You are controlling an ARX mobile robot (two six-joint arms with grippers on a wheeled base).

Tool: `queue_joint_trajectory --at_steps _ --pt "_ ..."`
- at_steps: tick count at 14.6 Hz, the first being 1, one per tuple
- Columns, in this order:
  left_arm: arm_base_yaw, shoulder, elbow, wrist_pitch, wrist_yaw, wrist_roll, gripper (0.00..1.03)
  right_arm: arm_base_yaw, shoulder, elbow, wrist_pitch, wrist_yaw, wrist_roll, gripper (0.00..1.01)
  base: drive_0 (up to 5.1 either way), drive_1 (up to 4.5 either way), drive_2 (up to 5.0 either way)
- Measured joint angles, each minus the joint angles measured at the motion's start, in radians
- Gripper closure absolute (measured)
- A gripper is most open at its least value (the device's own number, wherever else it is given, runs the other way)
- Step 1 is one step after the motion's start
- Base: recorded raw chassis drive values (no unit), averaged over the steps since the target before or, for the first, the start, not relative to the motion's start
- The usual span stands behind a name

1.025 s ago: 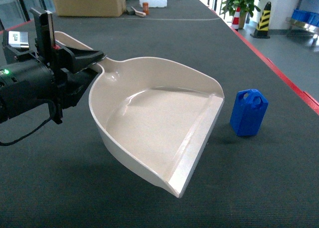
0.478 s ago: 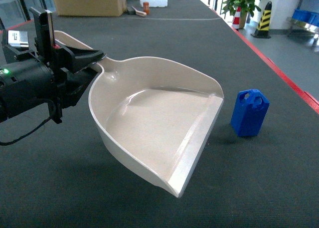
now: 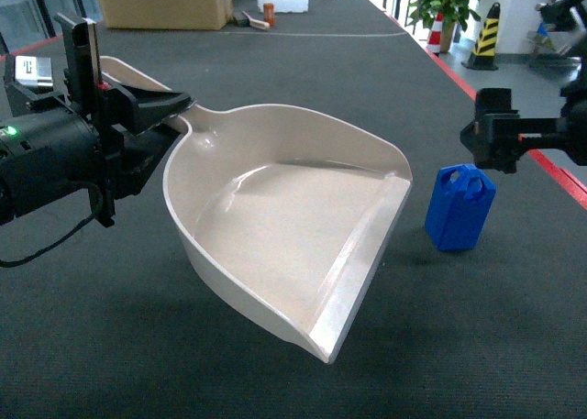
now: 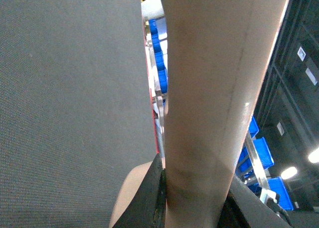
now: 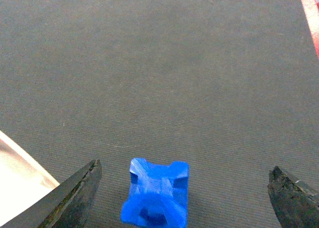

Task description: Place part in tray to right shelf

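Part (image 3: 459,206), a small bright-blue block, stands upright on the dark worktop (image 3: 303,61), just beside the flat front lip of the tray (image 3: 284,226) and apart from it. Largest in view is that worktop, edged in red on the right, with a cardboard box (image 3: 160,2) and a white box (image 3: 282,1) at its far end and a potted plant (image 3: 440,2) beyond. The cream tray, wide and scoop-shaped, is held up by its handle in the left pincer (image 3: 151,112), which is clamped on it. The right pincer (image 5: 184,193) hangs over the part, spread wide to either side without touching. One round hole marks the part's chamfered top.
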Motion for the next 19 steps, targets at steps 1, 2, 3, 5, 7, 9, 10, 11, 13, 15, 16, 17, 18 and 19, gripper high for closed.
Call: queue_joint_trajectory --at_steps 1,2,3,5,7,9,10,11,13,15,16,17,18,19 --pt "0.0 0.0 0.0 0.0 0.0 0.0 0.85 0.017 0.034 0.041 -0.022 0.014 0.01 0.03 0.0 0.0 0.0" --pt "0.0 0.0 0.0 0.0 0.0 0.0 0.85 0.031 0.06 0.073 -0.034 0.026 0.018 0.03 0.0 0.0 0.0" --pt "0.0 0.0 0.0 0.0 0.0 0.0 0.85 0.043 0.086 0.1 -0.04 0.037 0.022 0.03 0.0 0.0 0.0" --pt "0.0 0.0 0.0 0.0 0.0 0.0 0.85 0.048 0.134 0.151 -0.071 0.068 0.034 0.03 0.0 0.0 0.0" --pt "0.0 0.0 0.001 0.0 0.0 0.0 0.85 0.055 0.22 0.181 -0.107 0.095 0.051 0.08 0.0 0.0 0.0" --pt "0.0 0.0 0.001 0.0 -0.001 0.0 0.85 0.053 0.235 0.159 -0.065 0.138 0.051 0.43 0.0 0.0 0.0" --pt "0.0 0.0 0.001 0.0 0.0 0.0 0.85 0.045 0.208 0.139 -0.058 0.138 0.051 0.51 0.0 0.0 0.0" --pt "0.0 0.0 0.001 0.0 0.0 0.0 0.85 0.032 0.171 0.106 -0.042 0.153 0.05 0.53 0.0 0.0 0.0" --pt "0.0 0.0 0.001 0.0 0.0 0.0 0.85 -0.008 -0.005 0.008 -0.065 0.138 0.048 0.53 0.0 0.0 0.0" --pt "0.0 0.0 0.001 0.0 0.0 0.0 0.85 0.024 -0.213 -0.033 -0.081 0.066 0.086 0.53 0.0 0.0 0.0" --pt "-0.003 0.0 0.001 0.0 0.0 0.0 0.85 0.06 -0.266 -0.028 -0.093 0.026 0.118 0.53 0.0 0.0 0.0" --pt "-0.003 0.0 0.001 0.0 0.002 0.0 0.85 0.133 -0.298 -0.02 -0.087 -0.043 0.19 0.53 0.0 0.0 0.0" --pt "-0.003 0.0 0.001 0.001 0.002 0.0 0.85 0.183 -0.281 -0.016 -0.082 -0.091 0.264 0.53 0.0 0.0 0.0" --pt "-0.001 0.0 0.001 0.0 -0.002 0.0 0.85 0.241 -0.238 -0.012 -0.092 -0.103 0.34 0.53 0.0 0.0 0.0"
